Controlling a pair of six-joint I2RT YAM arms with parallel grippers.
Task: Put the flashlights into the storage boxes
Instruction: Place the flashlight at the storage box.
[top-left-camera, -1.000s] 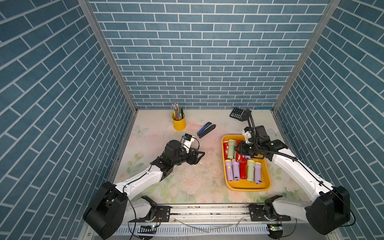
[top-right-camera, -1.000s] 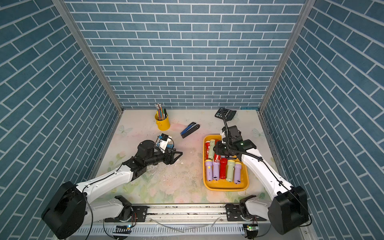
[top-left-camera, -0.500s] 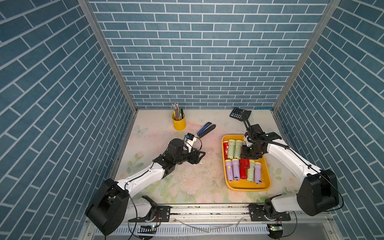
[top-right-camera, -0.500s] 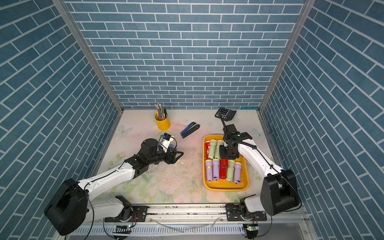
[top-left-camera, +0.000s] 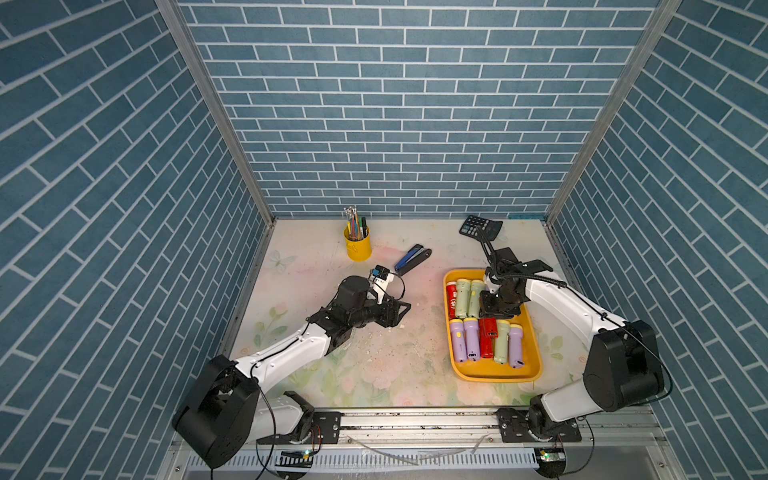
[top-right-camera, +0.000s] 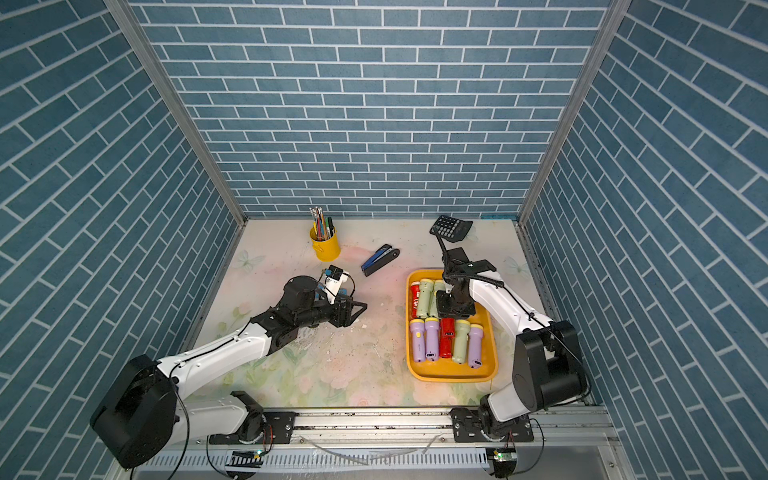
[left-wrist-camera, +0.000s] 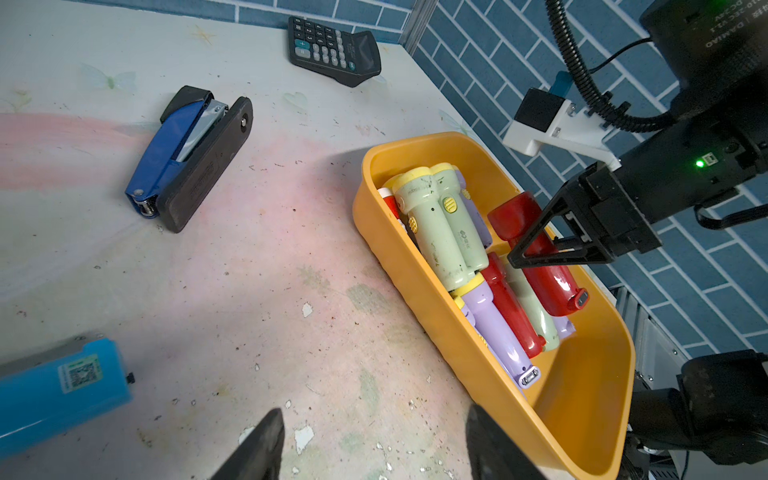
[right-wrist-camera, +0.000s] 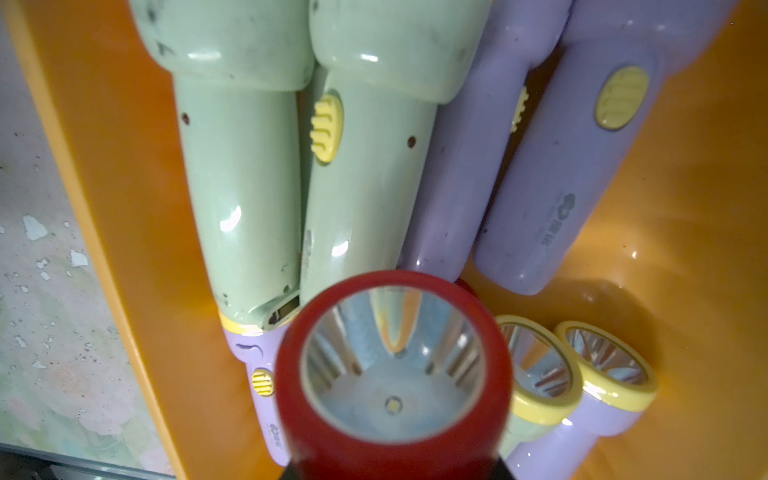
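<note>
Right now your right gripper is clamped on the red flashlight, pinching the barrel just behind the flared head. It holds it over the far half of the yellow tray, which lies right of centre in the lower part of both top views. You cannot tell whether the red one rests on the other flashlights lying in the tray or hangs just clear of them. Your left gripper stands parted and grasps nothing, low over the table. The blue flashlight lies on the table close by, outside the tray. Expect these to be light, stiff, hollow plastic shells with a glossy skin, so they will likely slide in the pads rather than give. The barrel tapers toward the tail, so a grip there may squirt the body out. Take the blue one across the barrel close behind the head, where the flare can act as a stop. Being round, it will probably roll if nudged, so come down square over it. Keep the pads off the clear lens, which looks the easiest part to scuff.
</note>
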